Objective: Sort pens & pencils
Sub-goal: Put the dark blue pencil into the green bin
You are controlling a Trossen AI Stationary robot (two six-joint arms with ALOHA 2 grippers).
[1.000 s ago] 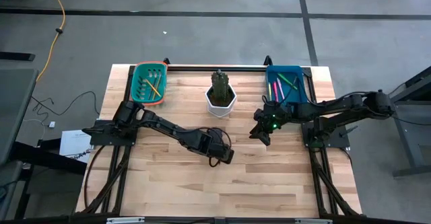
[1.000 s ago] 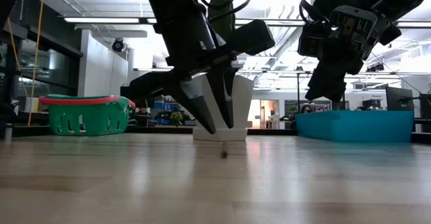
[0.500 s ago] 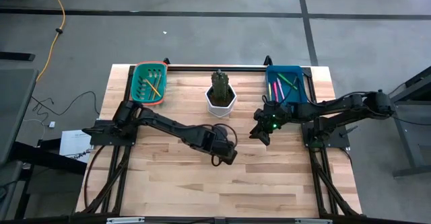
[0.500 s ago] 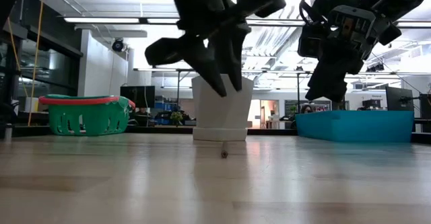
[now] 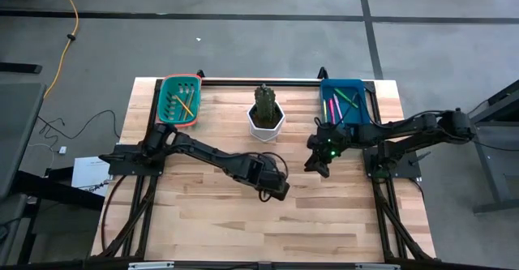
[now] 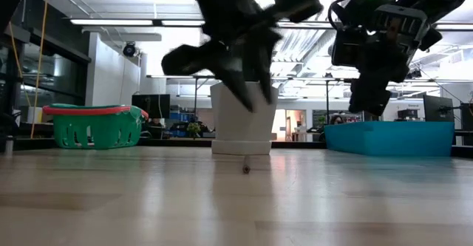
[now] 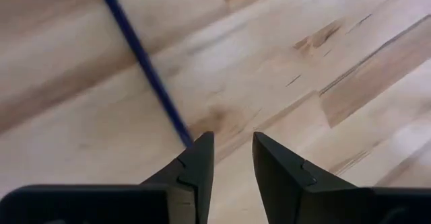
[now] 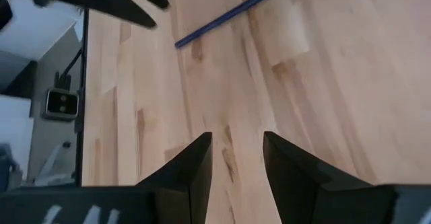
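Worktop (image 5: 211, 213) nearly clear — pencils (image 5: 182, 104) in green basket (image 5: 165, 86), pens (image 5: 334, 105) in blue bin (image 5: 364, 87). One blue stick (image 7: 145, 66) left, mid-worktop. Left gripper (image 5: 278, 190) above it, jaws narrowly apart, empty; right gripper (image 5: 317, 163) near the bin, jaws part open, empty.

The left arm reaches diagonally to mid-tabletop (image 5: 203, 213), its left claw (image 5: 278, 190) raised above the wood, empty, the two fingers (image 7: 195, 167) parted by a narrow gap. The right arm stretches in from its side; the right claw (image 5: 319, 166) hangs in the air, fingers (image 8: 195, 163) apart, holding nothing.
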